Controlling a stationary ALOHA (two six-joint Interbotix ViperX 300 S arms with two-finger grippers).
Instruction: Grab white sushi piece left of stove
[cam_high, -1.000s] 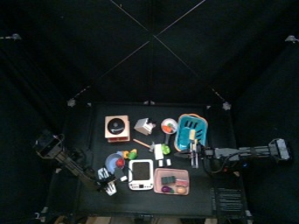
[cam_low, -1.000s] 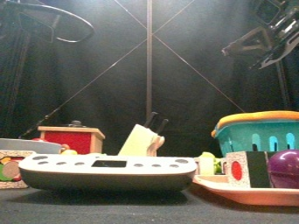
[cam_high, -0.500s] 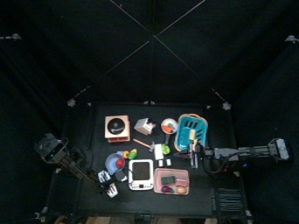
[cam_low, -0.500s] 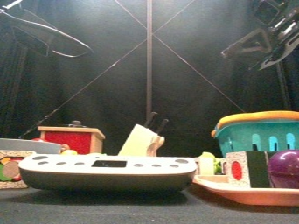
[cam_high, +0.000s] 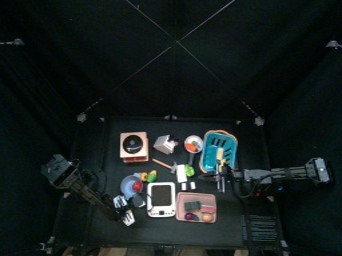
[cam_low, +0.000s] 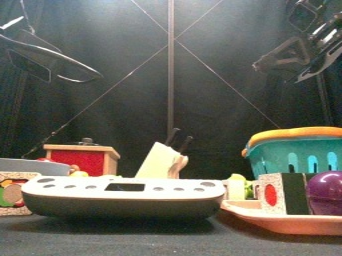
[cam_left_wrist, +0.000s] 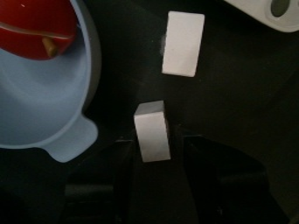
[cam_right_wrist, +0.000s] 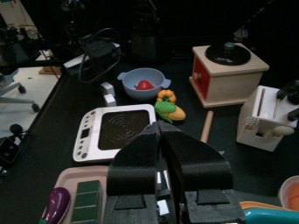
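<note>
counter: carrying every item, crowded toward the front half.
right arm: resting at the right side, well apart from the work; right gripper lying with fingers together, pointing over the stove.
left arm: reaching in from the left front corner; left gripper hanging over the target with fingers spread wide, one on each side, not yet touching so far as can be told.
teal basket: standing at the right rear, out of the way.
stove: lying flat at the front centre, just beside the working area; worth keeping the outer finger off its edge.
pink tray: lying right of the stove, not interfering.
wooden box: standing at the left rear, clear of the reach.
blue bowl: sitting close on the far side of the target, holding a red piece; rim crowding the finger on that side.
second white piece: lying near the target, nearer the stove corner; not to be swept along.
white sushi piece: lying on the counter left of the stove, between the spread fingers.
advice: lowering straight down, keeping the piece centred, closing gently across its narrow sides, then lifting vertically.
</note>
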